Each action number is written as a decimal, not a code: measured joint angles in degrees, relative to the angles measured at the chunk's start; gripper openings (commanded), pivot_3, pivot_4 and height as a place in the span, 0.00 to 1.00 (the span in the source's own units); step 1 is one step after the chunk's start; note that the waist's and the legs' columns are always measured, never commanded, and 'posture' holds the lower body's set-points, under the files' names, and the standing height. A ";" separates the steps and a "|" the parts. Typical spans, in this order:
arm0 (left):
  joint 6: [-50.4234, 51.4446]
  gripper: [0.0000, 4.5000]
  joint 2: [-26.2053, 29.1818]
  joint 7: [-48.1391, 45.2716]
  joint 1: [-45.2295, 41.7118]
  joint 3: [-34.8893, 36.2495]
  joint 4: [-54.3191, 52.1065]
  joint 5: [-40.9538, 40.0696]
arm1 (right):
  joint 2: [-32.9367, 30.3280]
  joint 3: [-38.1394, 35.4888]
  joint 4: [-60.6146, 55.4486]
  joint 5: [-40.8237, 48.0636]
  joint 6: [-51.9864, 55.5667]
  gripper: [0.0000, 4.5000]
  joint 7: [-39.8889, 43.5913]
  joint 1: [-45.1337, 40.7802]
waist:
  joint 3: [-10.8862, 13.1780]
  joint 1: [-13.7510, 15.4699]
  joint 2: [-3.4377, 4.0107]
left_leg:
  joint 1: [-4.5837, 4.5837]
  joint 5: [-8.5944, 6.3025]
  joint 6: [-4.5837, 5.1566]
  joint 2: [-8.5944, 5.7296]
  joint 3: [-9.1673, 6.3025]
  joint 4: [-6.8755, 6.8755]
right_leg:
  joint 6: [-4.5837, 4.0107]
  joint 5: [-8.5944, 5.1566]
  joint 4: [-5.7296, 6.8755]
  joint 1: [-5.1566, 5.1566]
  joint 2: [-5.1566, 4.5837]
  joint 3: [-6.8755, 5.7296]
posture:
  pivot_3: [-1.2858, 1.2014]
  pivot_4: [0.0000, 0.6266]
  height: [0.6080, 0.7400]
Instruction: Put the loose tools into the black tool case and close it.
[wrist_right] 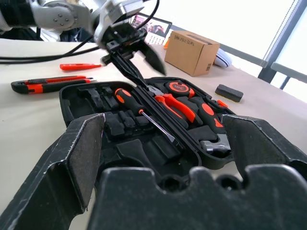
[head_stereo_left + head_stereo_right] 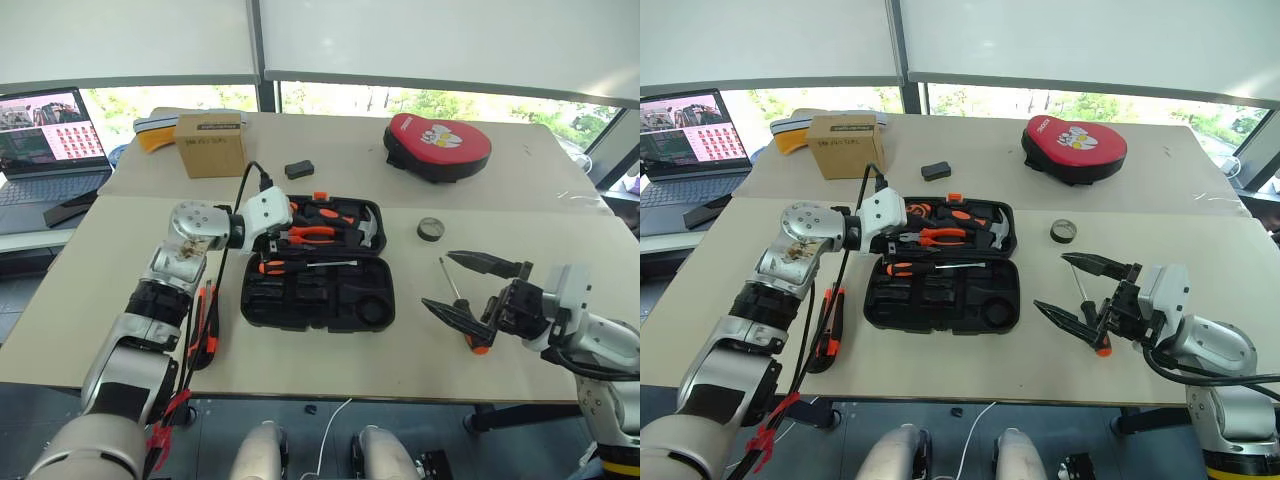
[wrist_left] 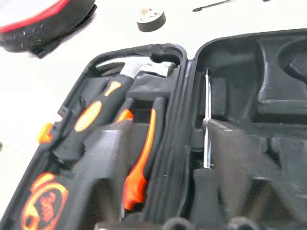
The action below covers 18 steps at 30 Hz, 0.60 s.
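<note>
So the black plastic tool case (image 2: 318, 270) with the rounded corners is lying wide open in the middle of the beige table (image 2: 420, 160), orange latch (image 2: 320, 196) on the far edge. I count one black-and-orange screwdriver (image 2: 300, 265) already in a slot of the near half. The far half holds orange-handled pliers (image 2: 310, 234), a steel-headed hammer (image 2: 365, 228) and a tape measure (image 1: 177, 87).

Still loose: a second black-and-orange screwdriver (image 2: 1089, 307) on the table right of the case, partly hidden behind my right gripper (image 2: 1072, 289); one small dark tape roll (image 2: 431, 229) further off on that side; on the left, one orange-and-black utility knife (image 1: 45, 84) and one small all-orange tester screwdriver (image 1: 79, 66), the latter covered by my left arm in the head views.

Left gripper (image 1: 135, 56) hovers over the case's left end, fingers parted, nothing in them. Right one is spread wide, empty.

Also one cardboard box (image 2: 210, 144), one small black block (image 2: 299, 169), one red padded pouch (image 2: 437, 146), and a laptop (image 2: 50, 150) cut off at the left edge.
</note>
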 measured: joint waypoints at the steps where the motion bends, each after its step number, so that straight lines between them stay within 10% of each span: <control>1: 1.15 0.18 -0.65 0.59 0.76 0.02 0.02 -0.05 | 0.10 0.18 0.00 -0.01 0.17 1.00 -0.08 -0.02 | 0.00 0.04 0.00 | -0.01 0.00 0.00 -0.01 0.00 0.00 | 0.00 0.00 0.00 0.00 -0.01 0.00 | 0.52 0.24 1.00; 4: 2.54 0.01 -1.50 1.48 2.53 -0.03 0.13 0.01 | 0.17 0.38 0.00 -0.03 0.36 1.00 -0.38 -0.36 | 0.00 0.16 0.00 | -0.01 0.00 0.00 -0.05 -0.01 0.00 | 0.02 -0.01 -0.01 0.01 -0.04 -0.01 | 0.52 0.24 1.00; 18: 5.12 0.01 -3.84 4.90 3.69 -3.43 0.61 3.75 | 0.34 0.67 -0.44 -0.06 1.10 1.00 -1.10 -1.29 | -0.02 0.15 0.02 | 0.25 0.00 0.00 -0.07 -0.07 0.00 | 0.02 -0.01 -0.01 0.28 -0.04 -0.02 | 0.52 0.24 1.00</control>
